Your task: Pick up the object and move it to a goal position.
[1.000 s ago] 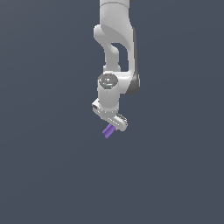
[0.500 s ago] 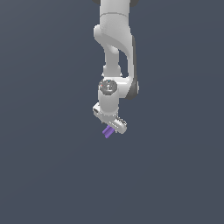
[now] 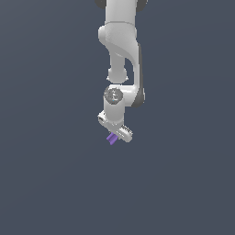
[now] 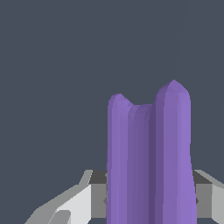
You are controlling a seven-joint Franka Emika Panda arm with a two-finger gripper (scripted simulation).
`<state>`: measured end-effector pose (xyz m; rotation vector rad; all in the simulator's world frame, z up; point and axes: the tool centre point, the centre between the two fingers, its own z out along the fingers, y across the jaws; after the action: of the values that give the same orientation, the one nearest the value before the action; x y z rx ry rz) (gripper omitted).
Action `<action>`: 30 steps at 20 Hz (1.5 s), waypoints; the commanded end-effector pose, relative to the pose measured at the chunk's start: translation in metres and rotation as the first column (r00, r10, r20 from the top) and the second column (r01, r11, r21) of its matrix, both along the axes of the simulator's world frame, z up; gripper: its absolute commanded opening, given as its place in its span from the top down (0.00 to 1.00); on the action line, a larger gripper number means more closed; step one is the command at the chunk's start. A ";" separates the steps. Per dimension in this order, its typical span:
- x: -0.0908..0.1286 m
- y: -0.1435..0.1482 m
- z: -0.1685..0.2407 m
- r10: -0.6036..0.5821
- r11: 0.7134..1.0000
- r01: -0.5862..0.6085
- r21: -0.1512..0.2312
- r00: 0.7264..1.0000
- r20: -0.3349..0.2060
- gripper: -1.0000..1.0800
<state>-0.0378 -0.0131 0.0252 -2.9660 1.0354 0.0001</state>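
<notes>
Purple block (image 3: 111, 138) clamped between the jaws.

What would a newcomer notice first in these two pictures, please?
In the wrist view, the purple grooved block fills the lower centre-right of the frame, rising between the grey fingers. In the exterior view, the white arm hangs from the top edge against plain dark grey, the block a small purple tip below its gripper.

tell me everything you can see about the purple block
The purple block is a small, long piece with lengthwise grooves, like two rounded bars joined side by side, their ends uneven and slightly pointed. Its surface looks smooth, matte and uniformly purple. It sits between the jaws of the white gripper, sticking out past them, and in the exterior view only a short tip shows below the gripper. Nothing else touches it but the floor.
</notes>
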 end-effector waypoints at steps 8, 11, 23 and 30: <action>0.000 0.000 0.000 0.000 1.000 0.000 0.000 1.000 0.000 1.00; 0.000 0.001 0.002 0.000 1.000 0.000 0.000 1.000 0.000 1.00; 0.000 0.024 0.063 0.000 1.000 0.000 0.001 1.000 0.000 1.00; 0.000 0.051 0.134 -0.001 1.000 0.001 -0.001 1.000 0.000 1.00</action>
<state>-0.0380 0.0313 0.1424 -2.9655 1.0369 0.0001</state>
